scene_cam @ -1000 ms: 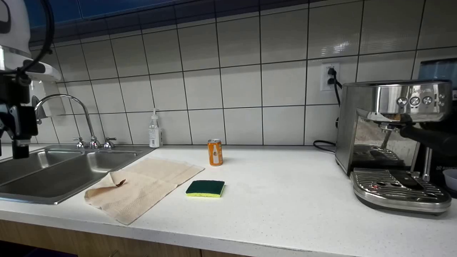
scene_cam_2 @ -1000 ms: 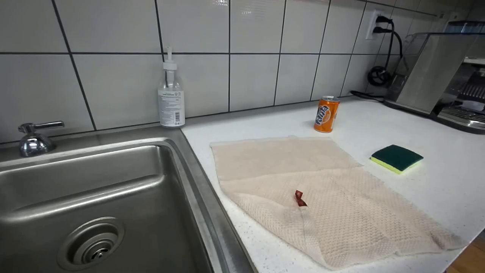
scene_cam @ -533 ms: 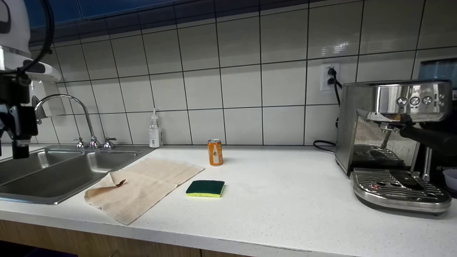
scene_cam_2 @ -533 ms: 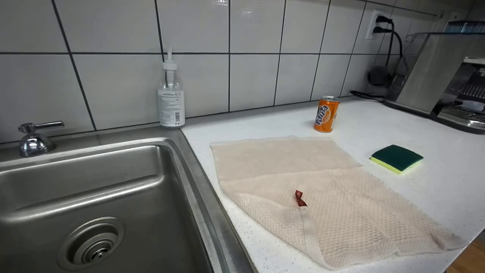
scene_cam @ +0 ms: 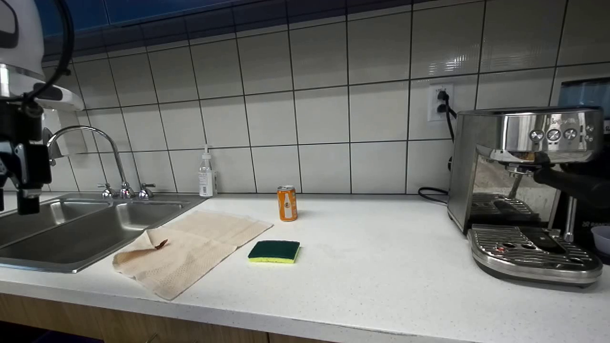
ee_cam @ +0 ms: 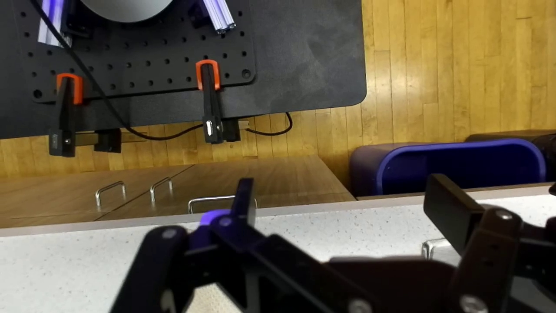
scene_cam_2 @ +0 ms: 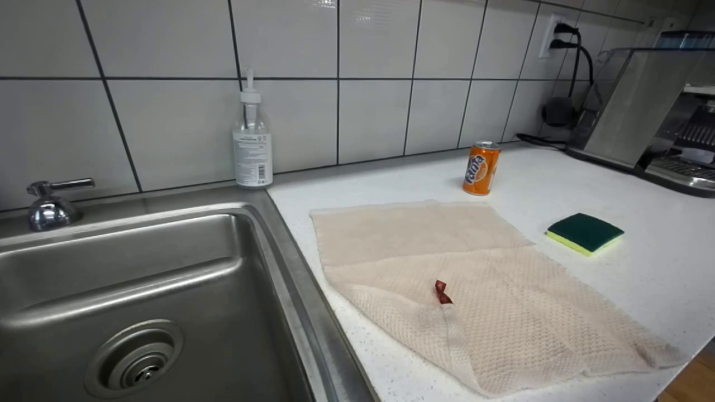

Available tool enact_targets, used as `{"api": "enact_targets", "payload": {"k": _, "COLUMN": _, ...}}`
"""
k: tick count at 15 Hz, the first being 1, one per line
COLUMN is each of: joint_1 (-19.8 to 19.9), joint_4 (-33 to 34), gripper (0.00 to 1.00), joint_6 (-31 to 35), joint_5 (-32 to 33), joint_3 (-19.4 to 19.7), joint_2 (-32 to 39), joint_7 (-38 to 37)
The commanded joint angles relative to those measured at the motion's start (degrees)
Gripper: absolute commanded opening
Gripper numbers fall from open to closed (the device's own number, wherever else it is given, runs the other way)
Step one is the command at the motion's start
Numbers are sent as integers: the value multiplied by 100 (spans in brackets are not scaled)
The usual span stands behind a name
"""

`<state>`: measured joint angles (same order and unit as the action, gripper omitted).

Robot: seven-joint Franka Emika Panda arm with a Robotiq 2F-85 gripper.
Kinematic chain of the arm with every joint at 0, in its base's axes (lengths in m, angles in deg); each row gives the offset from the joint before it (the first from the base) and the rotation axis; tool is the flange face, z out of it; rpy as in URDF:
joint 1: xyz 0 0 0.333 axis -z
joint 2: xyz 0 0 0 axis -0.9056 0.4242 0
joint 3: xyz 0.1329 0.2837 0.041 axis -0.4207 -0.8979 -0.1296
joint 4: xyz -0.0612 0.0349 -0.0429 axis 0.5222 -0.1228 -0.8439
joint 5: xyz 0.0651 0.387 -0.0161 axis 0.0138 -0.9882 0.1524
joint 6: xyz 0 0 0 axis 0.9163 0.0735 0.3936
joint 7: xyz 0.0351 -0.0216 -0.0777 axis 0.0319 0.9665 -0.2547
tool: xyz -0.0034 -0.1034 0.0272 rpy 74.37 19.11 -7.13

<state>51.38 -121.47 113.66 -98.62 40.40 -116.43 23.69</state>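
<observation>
My gripper (ee_cam: 346,202) is open and empty in the wrist view, its two black fingers wide apart above the counter edge. In an exterior view the gripper (scene_cam: 15,202) hangs at the far left edge, in front of the sink (scene_cam: 81,259) and partly cut off. A beige cloth (scene_cam: 200,252) lies flat beside the sink, one corner folded. A small dark red wrapped piece (scene_cam_2: 442,292) rests on the cloth (scene_cam_2: 413,229). A green and yellow sponge (scene_cam: 274,251) lies to the right of the cloth. An orange can (scene_cam: 287,204) stands upright behind it. The gripper touches none of these.
A clear pump bottle (scene_cam_2: 253,145) stands at the sink's back corner by the tiled wall. A chrome faucet (scene_cam: 116,152) rises behind the sink. A steel espresso machine (scene_cam: 529,190) stands at the right. The wrist view shows a purple bin (ee_cam: 378,169) and a black table (ee_cam: 304,56).
In an exterior view the arm and gripper have shifted slightly to the right and down. The cloth, sponge, can and red piece have not moved.
</observation>
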Motion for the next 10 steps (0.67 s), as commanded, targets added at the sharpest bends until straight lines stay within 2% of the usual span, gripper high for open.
{"api": "enact_targets", "payload": {"k": 1, "joint_1": 100, "joint_4": 8, "gripper": 100, "joint_6": 56, "joint_5": -86, "joint_3": -18, "joint_2": 144, "joint_7": -302}}
{"api": "enact_targets", "payload": {"k": 10, "joint_1": 288, "joint_4": 80, "gripper": 100, "joint_6": 486, "joint_5": -403, "joint_3": -35, "joint_2": 758, "joint_7": -1259}}
